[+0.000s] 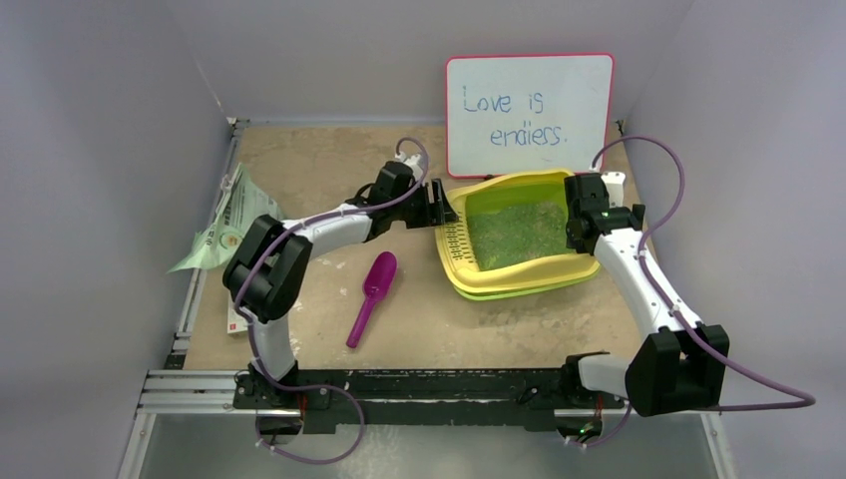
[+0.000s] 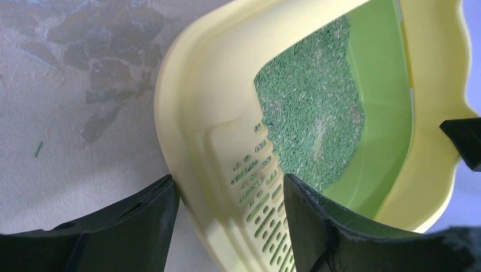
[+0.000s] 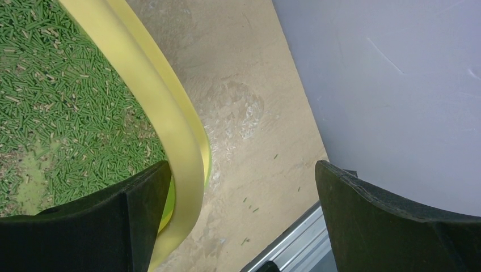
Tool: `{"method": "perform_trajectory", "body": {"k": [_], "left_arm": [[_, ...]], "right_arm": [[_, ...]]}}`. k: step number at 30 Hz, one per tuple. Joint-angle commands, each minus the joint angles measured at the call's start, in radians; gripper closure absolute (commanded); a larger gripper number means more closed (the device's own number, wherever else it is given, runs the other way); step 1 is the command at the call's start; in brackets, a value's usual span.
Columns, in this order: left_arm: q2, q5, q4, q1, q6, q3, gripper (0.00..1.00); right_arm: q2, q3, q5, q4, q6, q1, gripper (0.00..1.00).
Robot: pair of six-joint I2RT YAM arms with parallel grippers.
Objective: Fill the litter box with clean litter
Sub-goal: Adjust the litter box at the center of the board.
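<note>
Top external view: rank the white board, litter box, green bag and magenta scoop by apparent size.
1. White board and litter box: too alike to separate.
2. Green bag.
3. Magenta scoop.

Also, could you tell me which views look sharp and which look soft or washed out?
Top external: evenly lit, board writing legible; left wrist: litter box rim washed out, litter slightly soft; right wrist: litter crisp.
</note>
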State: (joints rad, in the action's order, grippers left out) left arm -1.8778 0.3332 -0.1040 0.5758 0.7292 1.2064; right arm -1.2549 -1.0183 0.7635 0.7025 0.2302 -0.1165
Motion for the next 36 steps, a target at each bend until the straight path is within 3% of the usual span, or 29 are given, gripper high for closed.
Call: {"method": "perform_trajectory", "body": {"k": [1, 4, 17, 24, 31, 36], "left_arm": [[0.101, -0.036, 0.009, 0.055, -0.042, 0.026, 0.36], [0.133, -0.038, 0.014, 0.063, -0.036, 0.004, 0.42], [0.181, 0.005, -0.006, 0.118, -0.034, -0.070, 0.50], [0.253, -0.093, 0.032, 0.122, -0.062, -0.093, 0.45], [0.230, -0.085, 0.046, 0.122, -0.065, -0.069, 0.43], [0.232, -0.084, 0.014, 0.122, -0.051, -0.091, 0.43]], "right_arm": [[0.026, -0.022, 0.015, 0.005, -0.014, 0.003, 0.01], [0.017, -0.020, 0.032, -0.004, -0.026, 0.005, 0.01], [0.036, -0.014, 0.056, -0.018, -0.037, 0.005, 0.01], [0.041, -0.042, -0.004, 0.002, -0.018, 0.003, 0.01], [0.083, -0.102, -0.285, -0.046, -0.046, -0.007, 0.01], [0.135, -0.061, -0.710, -0.161, -0.099, -0.008, 0.01]]}}
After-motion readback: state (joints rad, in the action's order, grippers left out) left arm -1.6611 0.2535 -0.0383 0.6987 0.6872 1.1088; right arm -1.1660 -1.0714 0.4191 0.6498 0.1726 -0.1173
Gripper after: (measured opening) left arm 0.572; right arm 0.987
